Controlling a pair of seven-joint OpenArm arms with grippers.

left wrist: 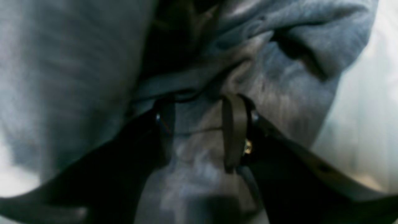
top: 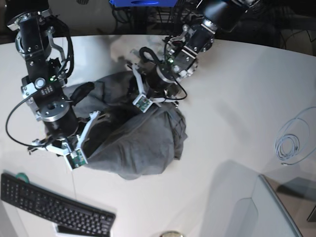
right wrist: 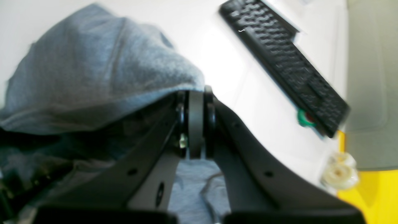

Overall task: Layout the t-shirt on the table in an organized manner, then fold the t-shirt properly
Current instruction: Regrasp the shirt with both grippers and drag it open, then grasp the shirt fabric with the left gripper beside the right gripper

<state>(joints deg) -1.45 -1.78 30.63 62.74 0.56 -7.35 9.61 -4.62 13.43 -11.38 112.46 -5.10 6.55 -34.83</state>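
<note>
Surface: white table (top: 232, 98), curved along its far edge, with dark clutter behind it at twelve o'clock.
Off to the sides: black keyboard (top: 54, 207) at seven o'clock in the base view; a coil of pale cable (top: 291, 140) at three o'clock.
T-shirt: the t-shirt (top: 140, 143) sits a little left of the table's middle as one crumpled grey mound, folds piled on folds, no sleeve, hem or neckline spread flat.
Left gripper: the left gripper (left wrist: 202, 130) comes in from one o'clock and is buried in the top of the mound; its jaws stand partly apart with bunched cloth lying between them. Whether they pinch that cloth I cannot tell.
Right gripper: the right gripper (right wrist: 196, 123) works the nine o'clock edge of the heap; its jaws are pressed together, with grey knit draped just above and beside them. Cloth runs in between the pads, so the gripper holds the shirt up.
Progress: laying out looks barely begun, since the shirt is not yet flat.
Left to do: spread and square the shirt, then all of the folding.
</note>
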